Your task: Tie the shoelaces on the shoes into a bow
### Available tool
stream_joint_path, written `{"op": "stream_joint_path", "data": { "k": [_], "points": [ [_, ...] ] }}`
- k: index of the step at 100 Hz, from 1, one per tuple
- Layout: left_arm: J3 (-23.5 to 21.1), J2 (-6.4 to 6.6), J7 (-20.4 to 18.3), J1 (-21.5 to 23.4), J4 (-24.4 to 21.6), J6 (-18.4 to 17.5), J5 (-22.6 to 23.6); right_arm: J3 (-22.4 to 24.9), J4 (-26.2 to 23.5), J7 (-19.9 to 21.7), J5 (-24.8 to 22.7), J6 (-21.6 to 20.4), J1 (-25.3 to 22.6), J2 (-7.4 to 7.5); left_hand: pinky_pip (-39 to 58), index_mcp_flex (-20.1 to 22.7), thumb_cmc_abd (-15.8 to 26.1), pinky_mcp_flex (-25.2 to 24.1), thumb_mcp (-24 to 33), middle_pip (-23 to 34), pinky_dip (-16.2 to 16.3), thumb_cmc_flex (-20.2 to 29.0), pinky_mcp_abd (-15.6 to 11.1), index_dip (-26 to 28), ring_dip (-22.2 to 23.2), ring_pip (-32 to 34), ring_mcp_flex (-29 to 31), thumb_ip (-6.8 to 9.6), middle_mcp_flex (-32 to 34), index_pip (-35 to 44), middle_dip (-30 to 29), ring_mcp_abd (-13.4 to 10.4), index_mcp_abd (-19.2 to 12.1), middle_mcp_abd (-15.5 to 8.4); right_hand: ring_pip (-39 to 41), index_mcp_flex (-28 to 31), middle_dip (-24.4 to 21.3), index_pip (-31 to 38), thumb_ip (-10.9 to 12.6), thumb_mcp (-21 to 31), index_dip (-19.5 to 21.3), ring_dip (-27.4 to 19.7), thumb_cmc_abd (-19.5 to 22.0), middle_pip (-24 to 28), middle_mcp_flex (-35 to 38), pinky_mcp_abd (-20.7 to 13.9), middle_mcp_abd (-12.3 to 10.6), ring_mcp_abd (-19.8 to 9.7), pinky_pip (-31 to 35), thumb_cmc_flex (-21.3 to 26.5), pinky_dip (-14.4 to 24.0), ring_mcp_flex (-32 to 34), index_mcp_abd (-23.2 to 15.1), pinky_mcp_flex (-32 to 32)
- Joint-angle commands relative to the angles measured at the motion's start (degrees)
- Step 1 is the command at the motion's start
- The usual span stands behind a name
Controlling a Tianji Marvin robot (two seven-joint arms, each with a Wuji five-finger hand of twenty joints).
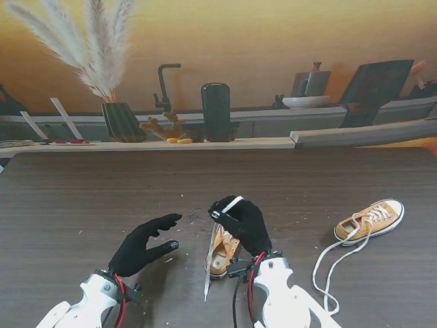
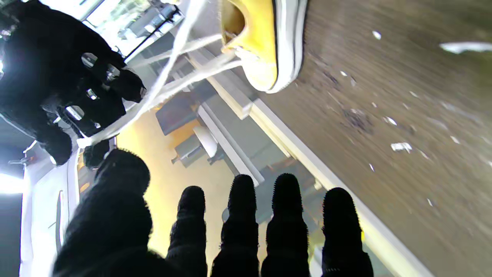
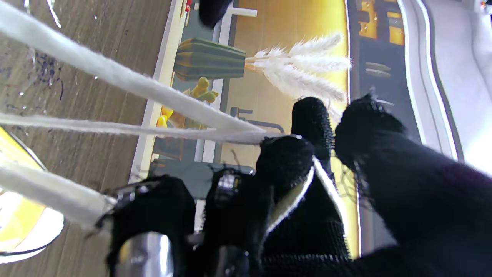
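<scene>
My right hand (image 1: 244, 222) is curled shut on a white lace (image 1: 231, 204) of the near shoe (image 1: 220, 251); the fingers are bunched, the lace crossing their tips. In the right wrist view the lace (image 3: 115, 75) runs taut into the closed fingers (image 3: 284, 161), with two more strands beside it; one white strand lies between the fingers across the glove. A loose end hangs from the right hand toward me, tip near the desk's near edge (image 1: 207, 283). The near shoe hangs under and just left of the right hand, over the middle of the near half of the desk (image 1: 82, 198), opening up. My left hand (image 1: 143, 246) is spread, holding nothing, fingers apart and pointing toward the right hand, just beside it but not touching. The left wrist view shows all five fingertips (image 2: 286, 192) splayed and clear of the laces (image 2: 169, 82), and the shoe's toe (image 2: 269, 42) off the desk. The second shoe (image 1: 371, 220) lies well apart toward the right edge, on its sole, its lace (image 1: 334, 266) trailing loose toward me in a long loop. Small white specks litter the desk; I cannot tell what they are.
</scene>
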Motion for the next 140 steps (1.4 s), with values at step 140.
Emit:
{"op": "stream_joint_path", "data": {
  "k": [140],
  "points": [
    [17.2, -0.63, -4.4, -17.8, 12.6, -2.9, -4.5, 0.2, 0.3, 5.6, -2.0, -3.8, -0.2, 1.95, 1.1, 9.8, -11.7, 0.0, 20.0, 4.1, 2.4, 4.3, -2.6, 12.3, 3.4, 3.9, 1.3, -10.17, 2.4, 16.0, 3.9, -2.4, -8.0, -3.1, 1.7, -1.9, 1.3, 0.3, -1.7, -0.8, -2.0, 2.3, 1.7, 1.9, 4.7, -2.0, 5.4, -10.2, 16.4, 1.3, -0.8, 0.6, -6.8, 1.2]
  ]
}}
